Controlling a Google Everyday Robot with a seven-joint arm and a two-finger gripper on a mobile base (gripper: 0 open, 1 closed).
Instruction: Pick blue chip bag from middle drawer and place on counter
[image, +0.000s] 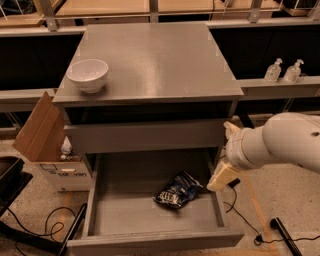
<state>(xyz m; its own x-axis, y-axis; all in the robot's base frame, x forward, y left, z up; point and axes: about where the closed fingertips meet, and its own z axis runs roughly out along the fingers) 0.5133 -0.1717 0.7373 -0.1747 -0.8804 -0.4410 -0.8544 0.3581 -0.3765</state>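
The blue chip bag lies crumpled on the floor of the open middle drawer, right of centre. My gripper hangs at the drawer's right wall, just right of the bag and a little above it. Its two cream fingers stand apart and hold nothing. The white arm reaches in from the right edge of the view. The counter is the grey cabinet top above the drawers.
A white bowl sits on the counter's left side. A closed drawer front is above the open drawer. An open cardboard box stands on the floor at left. Two pump bottles stand on a ledge at right. Cables lie on the floor.
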